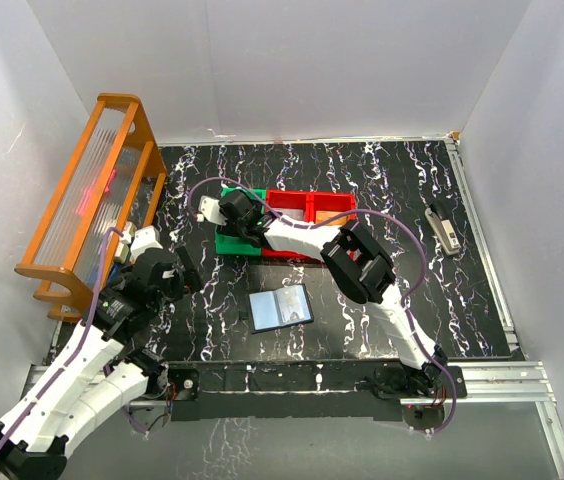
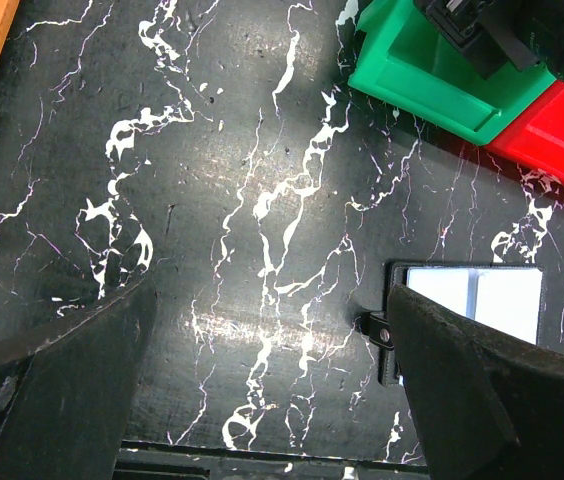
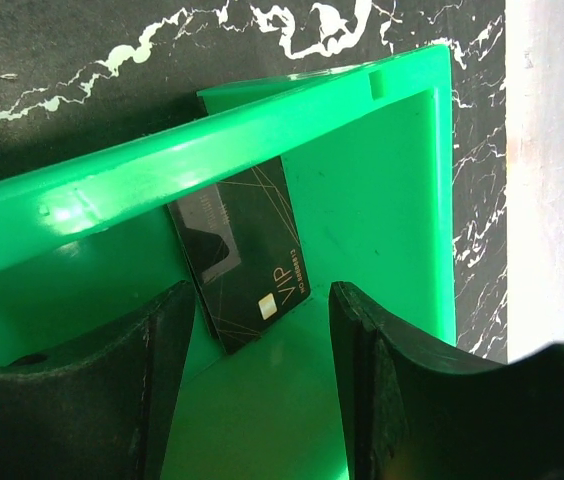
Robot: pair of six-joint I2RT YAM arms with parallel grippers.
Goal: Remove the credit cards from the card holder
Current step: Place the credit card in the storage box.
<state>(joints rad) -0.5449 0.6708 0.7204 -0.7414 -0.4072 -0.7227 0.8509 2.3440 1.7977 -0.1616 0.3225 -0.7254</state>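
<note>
Right gripper (image 3: pixel 262 315) (fingers spread, pinching nothing) hangs in the green bin (image 3: pixel 387 180) with the black card (image 3: pixel 240 250) leaning at its 12 o'clock, so it should lift straight up without snagging the card; the card holder (image 1: pixel 280 308) lies open toward 6 o'clock on the table (image 1: pixel 392 190).

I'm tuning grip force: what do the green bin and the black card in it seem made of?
The green bin is likely moulded hard plastic, smooth and semi-glossy: uniform colour, bright highlights along its rim. The black card is probably glossy plastic: thin, flat, with gold printed lines, a chip and a sheen on its face.
</note>
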